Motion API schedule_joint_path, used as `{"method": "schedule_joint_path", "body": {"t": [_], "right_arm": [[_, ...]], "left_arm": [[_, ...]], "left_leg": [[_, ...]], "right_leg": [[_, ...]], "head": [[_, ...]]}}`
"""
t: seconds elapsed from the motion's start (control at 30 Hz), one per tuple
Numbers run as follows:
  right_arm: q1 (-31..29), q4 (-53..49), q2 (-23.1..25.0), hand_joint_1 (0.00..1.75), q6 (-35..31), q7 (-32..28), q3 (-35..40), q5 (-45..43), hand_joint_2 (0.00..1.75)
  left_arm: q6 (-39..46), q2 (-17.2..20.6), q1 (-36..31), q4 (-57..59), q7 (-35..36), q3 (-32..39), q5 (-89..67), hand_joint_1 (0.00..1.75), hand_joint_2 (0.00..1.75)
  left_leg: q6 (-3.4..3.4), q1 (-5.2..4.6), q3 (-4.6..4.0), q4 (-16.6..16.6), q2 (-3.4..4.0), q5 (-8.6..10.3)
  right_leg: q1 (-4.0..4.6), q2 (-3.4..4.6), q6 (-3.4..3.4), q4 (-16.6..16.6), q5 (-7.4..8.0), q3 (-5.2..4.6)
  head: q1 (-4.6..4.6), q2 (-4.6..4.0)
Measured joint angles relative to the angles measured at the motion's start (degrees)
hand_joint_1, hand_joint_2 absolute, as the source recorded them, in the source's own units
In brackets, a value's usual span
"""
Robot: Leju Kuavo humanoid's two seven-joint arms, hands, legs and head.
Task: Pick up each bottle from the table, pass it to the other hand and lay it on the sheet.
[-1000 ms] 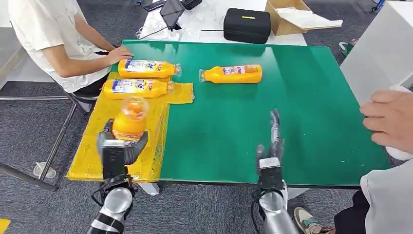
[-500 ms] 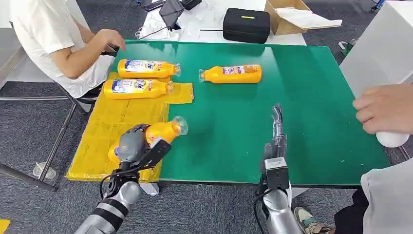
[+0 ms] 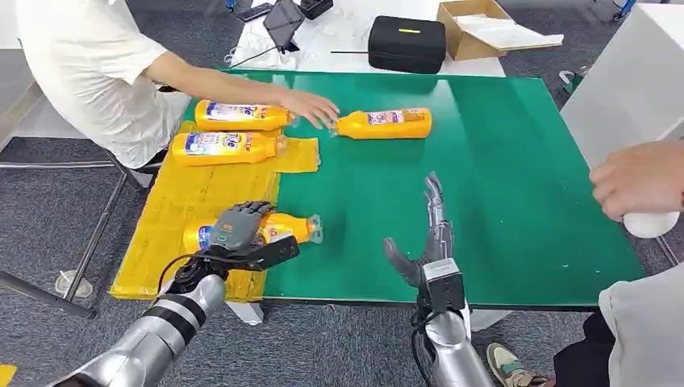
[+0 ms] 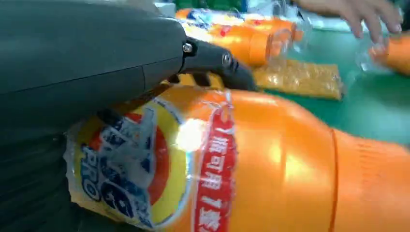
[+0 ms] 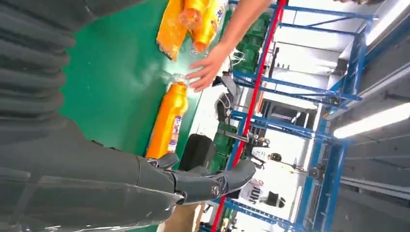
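Observation:
An orange bottle point(image 3: 278, 229) point(image 4: 270, 164) lies on its side at the right edge of the yellow sheet point(image 3: 181, 201), its clear cap end sticking out over the green table point(image 3: 500, 161). My left hand point(image 3: 240, 229) point(image 4: 96, 63) is releasing it, opened fingers resting over the label. Two more bottles point(image 3: 242, 114) point(image 3: 226, 145) lie at the sheet's far end. A fourth bottle point(image 3: 385, 122) point(image 5: 169, 121) lies on the bare table farther back. My right hand point(image 3: 427, 242) point(image 5: 96, 179) stands open over the table's near edge, holding nothing.
A seated person's hand point(image 3: 313, 106) point(image 5: 208, 67) reaches across to the cap end of the fourth bottle. Another person's hand point(image 3: 641, 181) holds a white thing at the right. A black case point(image 3: 407, 42) and a cardboard box point(image 3: 484, 20) lie behind the table.
My left hand has tipped the bottle from upright onto its side and lowered it onto the sheet. The seated person's hand has reached right to the fourth bottle. My right hand shifted slightly left.

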Motion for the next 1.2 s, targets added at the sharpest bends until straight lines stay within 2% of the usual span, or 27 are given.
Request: {"method": "schedule_joint_path", "body": {"t": [0.57, 0.77, 0.97, 1.2], "right_arm": [[-1.6, 2.9, 0.5, 0.0, 0.0, 0.0, 1.0, -1.1, 1.75], [-2.0, 3.7, 0.5, 0.0, 0.0, 0.0, 1.1, -1.2, 1.75], [-2.2, 4.2, 0.5, 0.0, -0.3, 0.0, 1.1, -1.4, 1.75], [-2.3, 4.6, 0.6, 0.0, -0.1, 0.0, 1.2, -1.3, 1.75]], "left_arm": [[-5.8, 0.9, -3.1, 3.8, -1.5, -1.5, 0.8, 0.0, 1.75], [-5.1, 1.0, -3.2, 4.2, -1.7, -1.6, 1.3, 0.0, 1.75], [-0.4, 0.6, -3.0, 4.2, -1.5, -1.5, 2.8, 0.0, 1.75], [-0.1, 0.3, -3.0, 4.2, -1.8, -1.5, 3.1, 0.0, 1.75]], "left_leg": [[-0.01, 0.0, 0.01, 0.0, -0.01, 0.01], [-0.01, 0.0, 0.01, 0.0, -0.01, 0.01], [-0.01, 0.0, 0.01, 0.0, 0.0, 0.01], [-0.01, 0.0, 0.0, 0.0, 0.0, 0.01]], "right_leg": [[0.0, -0.01, 0.0, 0.0, 0.0, 0.01], [0.0, -0.01, 0.0, 0.0, 0.0, 0.01], [0.01, 0.0, 0.0, 0.0, 0.0, -0.02], [0.0, -0.01, 0.0, 0.0, 0.0, -0.02]], "head": [[0.02, 0.0], [0.02, 0.0], [0.0, 0.0], [0.02, 0.0]]}}
